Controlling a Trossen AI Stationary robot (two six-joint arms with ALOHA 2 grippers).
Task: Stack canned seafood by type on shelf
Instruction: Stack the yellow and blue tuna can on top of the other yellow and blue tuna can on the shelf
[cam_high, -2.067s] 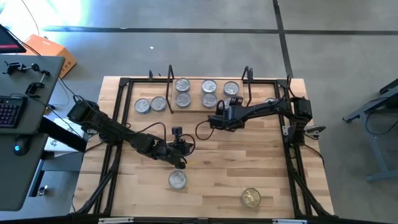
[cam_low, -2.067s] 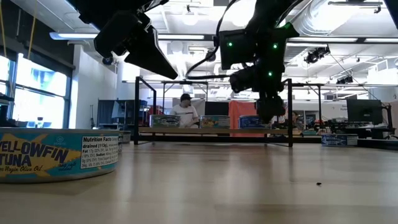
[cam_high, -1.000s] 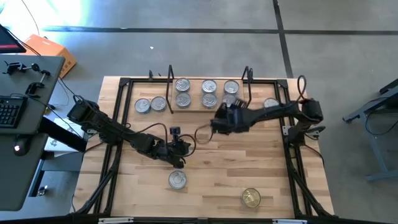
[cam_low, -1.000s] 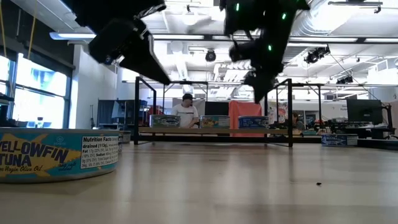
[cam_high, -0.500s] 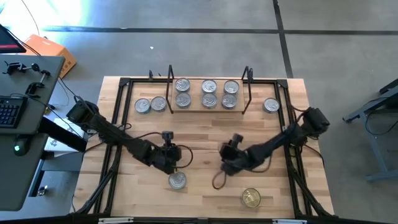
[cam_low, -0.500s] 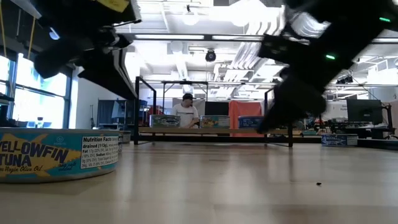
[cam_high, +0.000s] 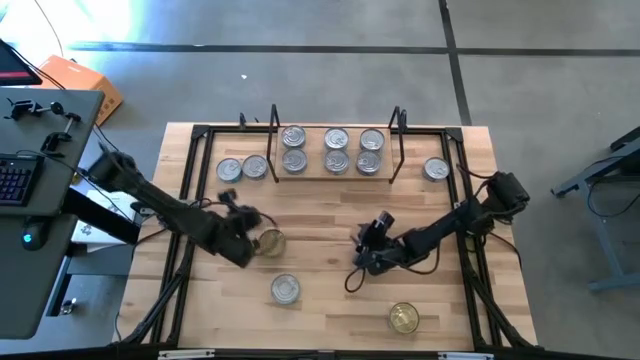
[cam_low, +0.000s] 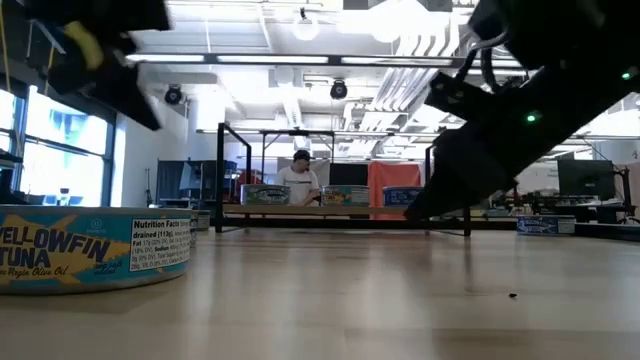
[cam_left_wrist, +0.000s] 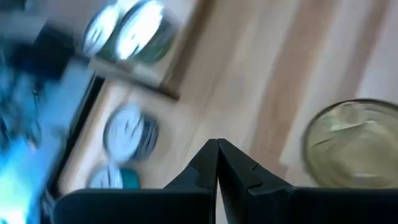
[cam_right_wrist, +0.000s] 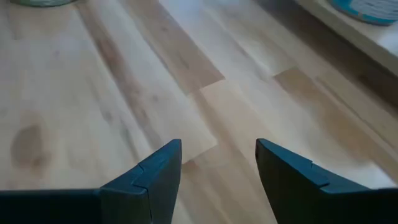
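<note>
The shelf (cam_high: 335, 176) stands at the table's far side with six silver-lidded tins (cam_high: 336, 149) on it in three pairs. Two silver tins (cam_high: 242, 169) rest left of it and one (cam_high: 436, 169) right of it. A gold-lidded tin (cam_high: 268, 242) sits mid-table, also seen as the gold tin (cam_left_wrist: 354, 146) in the left wrist view. Another silver tin (cam_high: 285, 289) and a gold tin (cam_high: 403, 318) rest nearer the near edge. My left gripper (cam_left_wrist: 217, 149) is shut, just left of the mid-table gold tin. My right gripper (cam_right_wrist: 217, 155) is open over bare wood mid-table (cam_high: 360, 252).
A black frame (cam_high: 200, 135) runs along the tabletop's edges. A labelled tuna tin (cam_low: 95, 245) fills the low view's left. A desk with a keyboard (cam_high: 15, 180) stands left of the table. A person (cam_low: 298, 178) sits far behind the shelf.
My right gripper has drawn back from the shelf toward the near edge and now hangs mid-table. My left gripper has swung toward the table's left edge, and the gold tin it stood over now shows beside it.
</note>
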